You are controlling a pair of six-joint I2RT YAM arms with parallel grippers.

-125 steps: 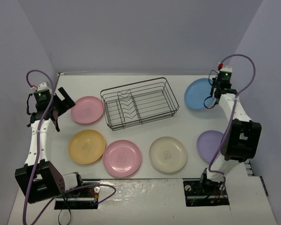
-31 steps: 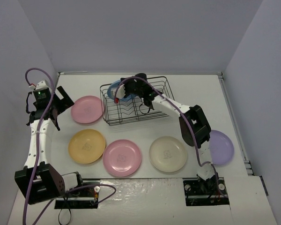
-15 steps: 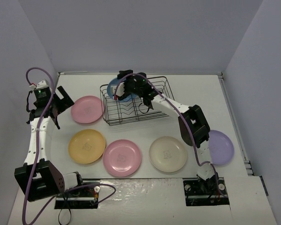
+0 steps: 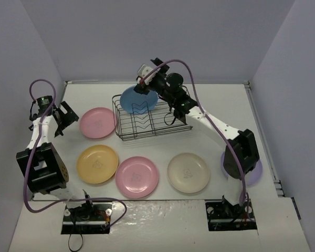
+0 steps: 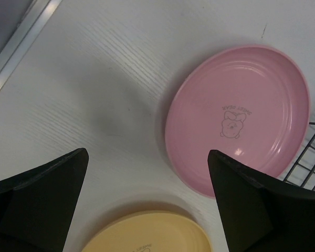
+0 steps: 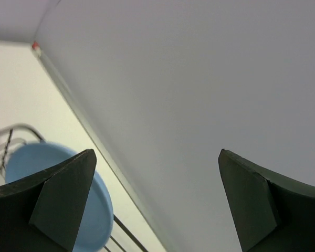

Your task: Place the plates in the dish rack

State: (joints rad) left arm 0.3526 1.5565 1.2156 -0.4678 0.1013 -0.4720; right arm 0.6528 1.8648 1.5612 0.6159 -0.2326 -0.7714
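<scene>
The blue plate (image 4: 138, 100) stands on edge in the left end of the black wire dish rack (image 4: 170, 116). My right gripper (image 4: 147, 79) hangs just above and behind it, open and empty; in the right wrist view (image 6: 157, 152) it faces the back wall, with the blue plate (image 6: 42, 160) low on the left. My left gripper (image 4: 68, 114) is open beside a pink plate (image 4: 97, 123). In the left wrist view the gripper (image 5: 147, 157) hovers between that pink plate (image 5: 239, 118) and the yellow plate (image 5: 147, 233).
A second pink plate (image 4: 137, 177) and a cream plate (image 4: 188, 172) lie along the near side. A purple plate (image 4: 256, 170) lies at the right, partly behind my right arm. Walls close in the table at the back and both sides.
My right gripper has opened, let go of the blue plate and risen off it; the plate now stands in the rack. The left gripper has come down a little.
</scene>
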